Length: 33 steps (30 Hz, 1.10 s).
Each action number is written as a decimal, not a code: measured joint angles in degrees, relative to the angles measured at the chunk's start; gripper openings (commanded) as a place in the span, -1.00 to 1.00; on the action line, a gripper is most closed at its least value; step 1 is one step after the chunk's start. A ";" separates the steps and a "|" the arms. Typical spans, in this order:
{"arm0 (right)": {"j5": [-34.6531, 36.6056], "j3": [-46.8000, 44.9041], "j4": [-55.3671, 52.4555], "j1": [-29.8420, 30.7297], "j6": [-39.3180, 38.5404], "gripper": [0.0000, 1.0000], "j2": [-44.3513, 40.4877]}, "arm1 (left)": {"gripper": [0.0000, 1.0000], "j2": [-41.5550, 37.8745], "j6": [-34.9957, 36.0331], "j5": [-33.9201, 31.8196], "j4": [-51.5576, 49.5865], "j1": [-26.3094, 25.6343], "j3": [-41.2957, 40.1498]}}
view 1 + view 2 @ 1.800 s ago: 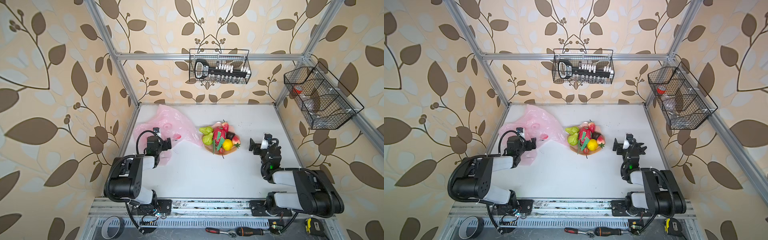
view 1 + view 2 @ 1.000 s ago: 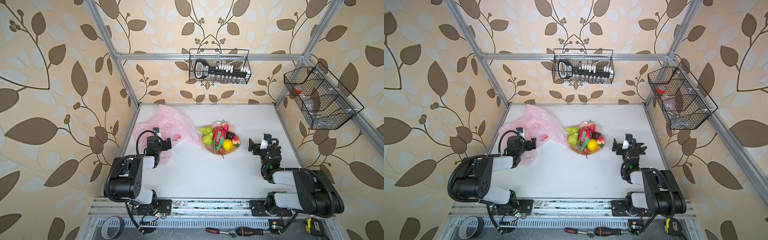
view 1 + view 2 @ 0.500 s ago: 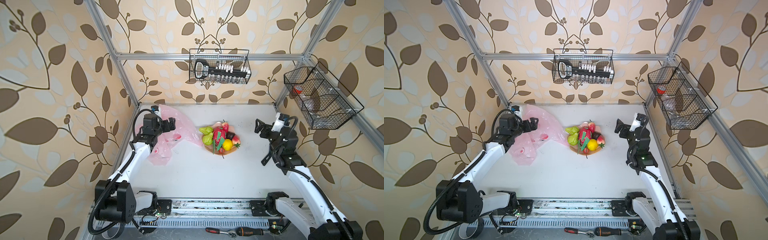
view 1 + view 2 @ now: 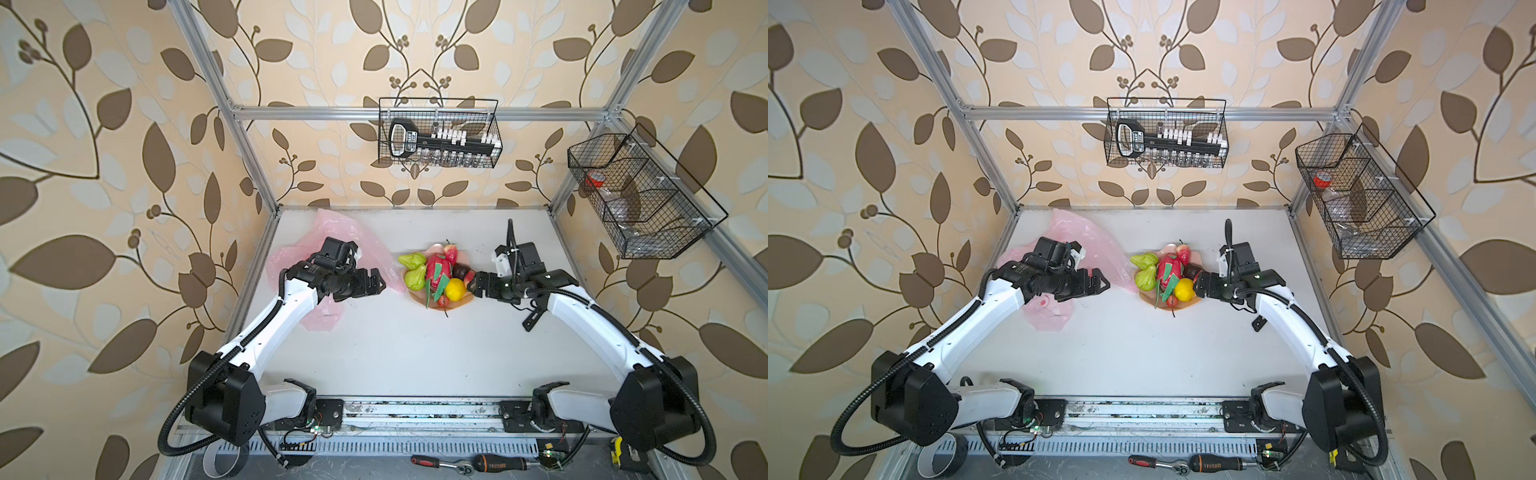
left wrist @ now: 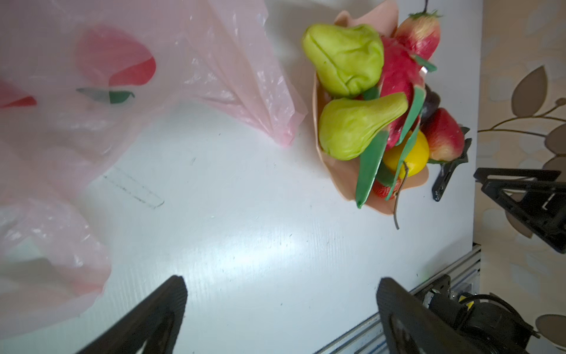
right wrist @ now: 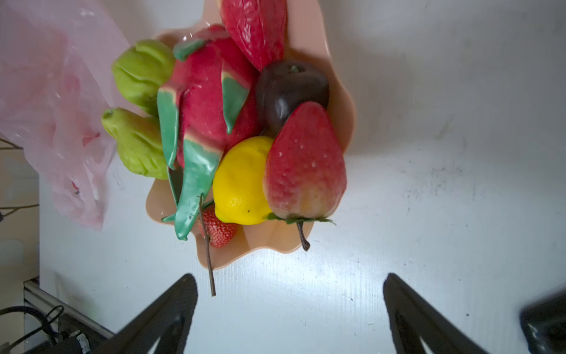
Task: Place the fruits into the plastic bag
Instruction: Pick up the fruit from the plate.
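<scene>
The fruits are heaped in a peach wavy-edged dish [image 4: 453,305] at mid table: magenta dragon fruit [image 6: 208,104], two green pears [image 5: 346,58], yellow lemon [image 6: 242,180], a dark purple round one [image 6: 291,89], red fruits and a small strawberry [image 6: 219,230]. The pink plastic bag [image 4: 332,232] lies crumpled at the back left, one corner almost touching the dish. My left gripper [image 4: 376,282] hangs open between bag and dish, empty [image 5: 281,282]. On the dish's right side my right gripper [image 4: 473,284] is open and empty, just short of the rim [image 6: 290,279].
A wire basket [image 4: 440,133] with a tool set hangs on the back wall. Another wire basket [image 4: 640,195] hangs on the right wall. Aluminium frame posts stand at the back corners. A ratchet wrench [image 4: 457,461] lies below the front rail.
Both arms have unfolded from their rest at the front and reached forward. The left gripper now hangs by the bag, the right one beside the dish. Fruits and bag have not moved.
</scene>
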 measured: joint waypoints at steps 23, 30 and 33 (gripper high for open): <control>8.26 8.61 0.61 1.84 -3.43 0.44 15.50 | 0.98 -2.71 -8.07 -8.68 -14.69 0.68 0.04; 8.24 9.22 0.96 2.16 -3.85 0.34 17.42 | 0.98 -6.38 -10.78 -9.66 -16.41 3.41 0.04; 8.04 9.68 0.92 2.19 -4.24 0.22 17.94 | 0.98 -7.65 -11.37 -10.08 -17.42 4.31 0.04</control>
